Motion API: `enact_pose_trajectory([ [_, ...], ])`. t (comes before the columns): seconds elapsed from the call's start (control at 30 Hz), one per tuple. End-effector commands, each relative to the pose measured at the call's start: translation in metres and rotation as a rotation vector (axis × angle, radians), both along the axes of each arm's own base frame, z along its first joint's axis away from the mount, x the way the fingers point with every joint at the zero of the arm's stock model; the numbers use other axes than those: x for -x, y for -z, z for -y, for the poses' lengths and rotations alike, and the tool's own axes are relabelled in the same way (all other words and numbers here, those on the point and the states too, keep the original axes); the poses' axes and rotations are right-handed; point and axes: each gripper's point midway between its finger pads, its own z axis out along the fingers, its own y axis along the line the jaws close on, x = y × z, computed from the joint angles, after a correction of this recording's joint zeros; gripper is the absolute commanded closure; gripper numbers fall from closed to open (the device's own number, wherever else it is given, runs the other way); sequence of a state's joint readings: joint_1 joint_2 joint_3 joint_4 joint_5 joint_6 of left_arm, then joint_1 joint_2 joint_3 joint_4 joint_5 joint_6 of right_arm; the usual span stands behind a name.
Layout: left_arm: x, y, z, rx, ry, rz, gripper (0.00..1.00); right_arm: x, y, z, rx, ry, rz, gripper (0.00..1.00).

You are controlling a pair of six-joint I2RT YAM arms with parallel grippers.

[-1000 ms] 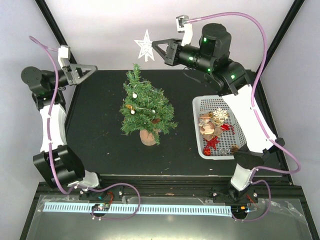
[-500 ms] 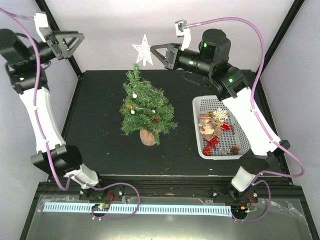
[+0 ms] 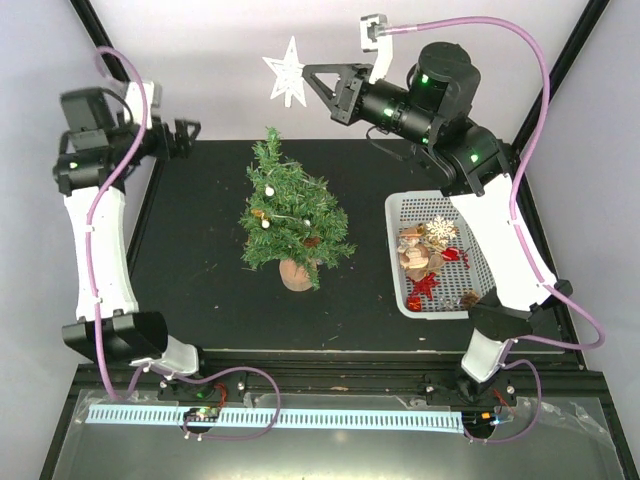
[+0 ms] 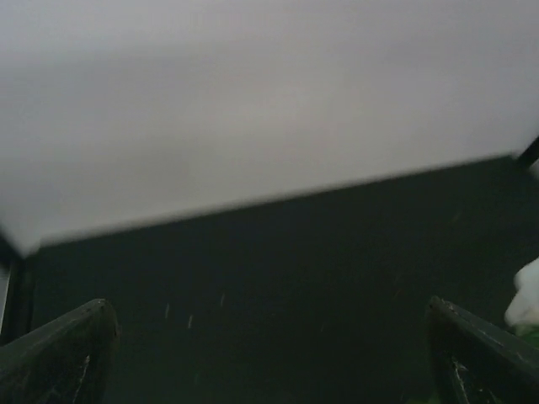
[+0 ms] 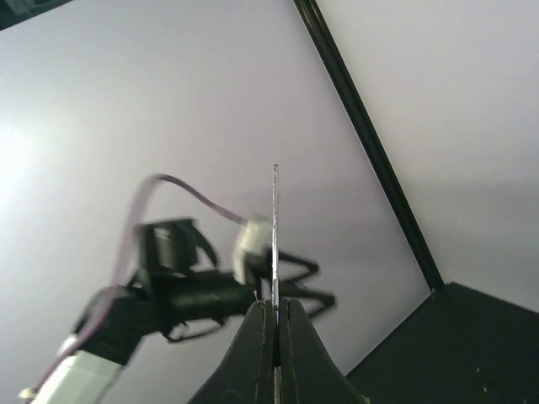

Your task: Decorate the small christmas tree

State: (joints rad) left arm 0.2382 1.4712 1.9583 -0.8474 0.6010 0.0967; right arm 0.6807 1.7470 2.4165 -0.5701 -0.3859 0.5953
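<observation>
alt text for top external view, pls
The right gripper holds a white star in the air just beyond the tip of the partly decorated small christmas tree, which stands on a black table. A white mesh basket of ornaments sits to the tree's right; the left gripper hovers at the table's far-left corner.

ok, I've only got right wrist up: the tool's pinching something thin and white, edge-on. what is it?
Observer: A flat white star, gripped at one side by the right tool.
Operator: where is it versus the tree?
Observer: Raised clear of the small christmas tree, a little right of its tip in the top view. No contact.
Operator: left arm in the way?
Observer: No. The left tool is open over the back-left corner of the table, apart from the tree.
</observation>
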Motion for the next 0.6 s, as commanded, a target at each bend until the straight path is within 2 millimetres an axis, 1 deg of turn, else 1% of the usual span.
enact_pose_trajectory([
  [0.0, 0.01, 0.066, -0.026, -0.186, -0.113, -0.141, 0.01, 0.0, 0.003, -0.014, 0.052, 0.02, 0.06, 0.99],
  [0.07, 0.014, 0.08, -0.023, -0.191, -0.102, -0.162, 0.01, 0.002, 0.011, -0.022, 0.099, 0.029, 0.087, 0.99],
  [0.13, 0.018, 0.091, -0.019, -0.184, -0.092, -0.183, 0.01, 0.001, 0.019, -0.026, 0.151, 0.067, 0.12, 0.99],
  [0.2, 0.021, 0.102, -0.016, -0.175, -0.08, -0.207, 0.01, -0.002, 0.023, -0.027, 0.186, 0.1, 0.146, 0.99],
  [0.33, 0.026, 0.119, -0.011, -0.154, -0.066, -0.247, 0.01, -0.009, 0.024, -0.023, 0.228, 0.169, 0.194, 0.99],
  [0.43, 0.029, 0.125, -0.007, -0.141, -0.061, -0.257, 0.01, -0.011, 0.02, -0.021, 0.222, 0.189, 0.201, 0.99],
  [0.57, 0.031, 0.129, -0.003, -0.14, -0.056, -0.262, 0.01, -0.01, 0.02, -0.024, 0.216, 0.175, 0.196, 0.99],
])
